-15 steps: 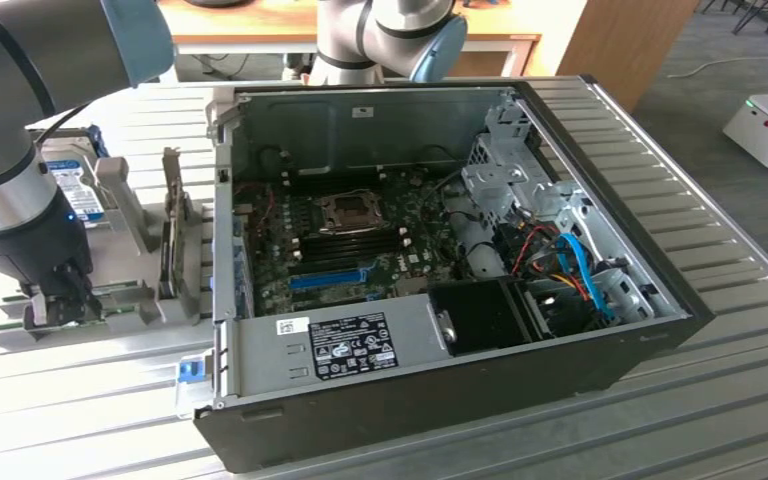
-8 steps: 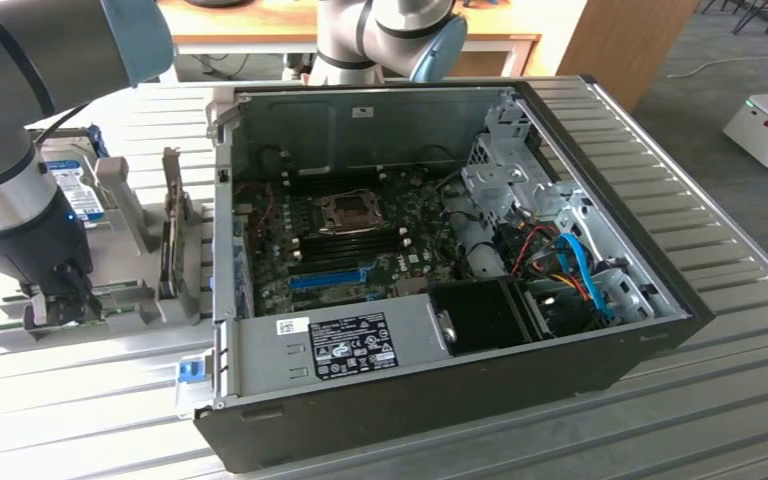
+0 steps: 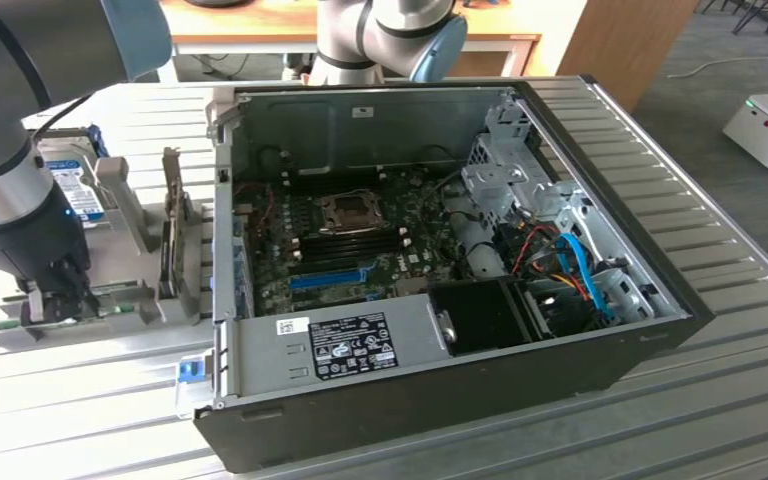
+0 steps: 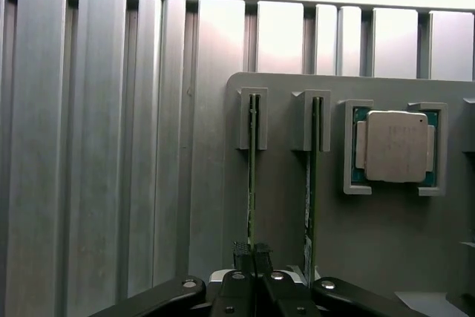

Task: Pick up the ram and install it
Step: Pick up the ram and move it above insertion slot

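Gripper [image 4: 252, 255] seemingly pinching ram [image 4: 252, 172]

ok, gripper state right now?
gripper: closed on the ram, which stands on edge in its grey holder.

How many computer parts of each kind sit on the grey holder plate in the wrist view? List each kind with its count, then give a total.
ram stick: 2, the first held in the shut gripper
processor chip: 1
Total: 3
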`<state>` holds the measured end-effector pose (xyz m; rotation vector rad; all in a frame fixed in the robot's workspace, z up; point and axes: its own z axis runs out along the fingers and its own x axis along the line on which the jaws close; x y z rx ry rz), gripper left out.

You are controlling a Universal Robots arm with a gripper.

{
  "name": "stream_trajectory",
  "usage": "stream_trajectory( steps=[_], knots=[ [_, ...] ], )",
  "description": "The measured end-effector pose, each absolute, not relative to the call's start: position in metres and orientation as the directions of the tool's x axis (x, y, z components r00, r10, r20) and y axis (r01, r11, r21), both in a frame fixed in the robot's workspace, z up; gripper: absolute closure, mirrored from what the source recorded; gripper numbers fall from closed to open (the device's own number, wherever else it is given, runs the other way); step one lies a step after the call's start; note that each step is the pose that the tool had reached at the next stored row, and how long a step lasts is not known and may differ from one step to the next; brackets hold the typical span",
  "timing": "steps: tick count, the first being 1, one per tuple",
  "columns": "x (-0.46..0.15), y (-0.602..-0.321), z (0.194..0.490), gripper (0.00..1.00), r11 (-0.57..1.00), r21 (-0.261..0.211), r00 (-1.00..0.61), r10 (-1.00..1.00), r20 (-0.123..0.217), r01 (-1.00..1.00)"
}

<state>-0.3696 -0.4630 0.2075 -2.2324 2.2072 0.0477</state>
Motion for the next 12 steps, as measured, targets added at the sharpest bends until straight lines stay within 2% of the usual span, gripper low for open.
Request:
stream_trajectory(
  steps=[12],
  knots=[
    [-0.37, -0.463, 0.228, 0.88, -0.012, 0.02, 0.011, -1.0, -0.023, -1.0]
  ],
)
